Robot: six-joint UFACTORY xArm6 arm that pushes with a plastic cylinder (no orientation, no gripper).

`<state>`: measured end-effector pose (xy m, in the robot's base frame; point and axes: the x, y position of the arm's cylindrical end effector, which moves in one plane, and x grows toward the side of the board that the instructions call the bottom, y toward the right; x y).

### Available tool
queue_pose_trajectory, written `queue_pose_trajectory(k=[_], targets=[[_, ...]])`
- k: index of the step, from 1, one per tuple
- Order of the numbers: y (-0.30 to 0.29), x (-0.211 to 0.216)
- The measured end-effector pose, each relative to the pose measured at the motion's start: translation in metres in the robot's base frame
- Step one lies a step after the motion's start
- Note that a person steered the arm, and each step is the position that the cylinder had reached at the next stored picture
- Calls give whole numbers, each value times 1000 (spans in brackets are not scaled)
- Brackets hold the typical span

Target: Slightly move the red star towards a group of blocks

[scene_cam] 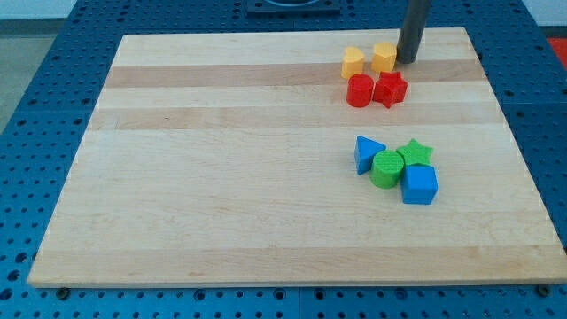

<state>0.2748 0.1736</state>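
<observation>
Tip: my tip [407,60] sits at the view's top right, just to the right of the yellow many-sided block [384,57], close enough that you cannot tell whether it touches; it carries nothing and grips nothing, being only a bare rod end resting at board height.
Nearest neighbours: the yellow many-sided block and a second yellow block [353,63], rounded at one end, stand side by side just above the red pair.
Red star: the red star [390,89] lies just below the yellow many-sided block, down and to the left of my tip; its left side touches, or all but touches, the red cylinder [359,90].
Handling: judge it a small, light, rigid piece that slides easily on smooth wood; you cannot take hold of it, only push; its points will likely make it spin if you press off centre, so aim at the middle of its upper side.
Target group: blue triangle [368,152], green cylinder [386,168], green star [415,152] and blue cube [420,184] cluster together further down the view, well apart from the red star.
Approach: you would likely bring my tip round to the star's top edge, past the yellow many-sided block, and nudge briefly downward; a short push should do.
Board: the wooden board [221,177] is pale and flat.
</observation>
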Motion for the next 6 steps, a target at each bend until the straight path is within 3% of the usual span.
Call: queue_pose_trajectory(k=[3,6], targets=[[-49,54],[-55,60]])
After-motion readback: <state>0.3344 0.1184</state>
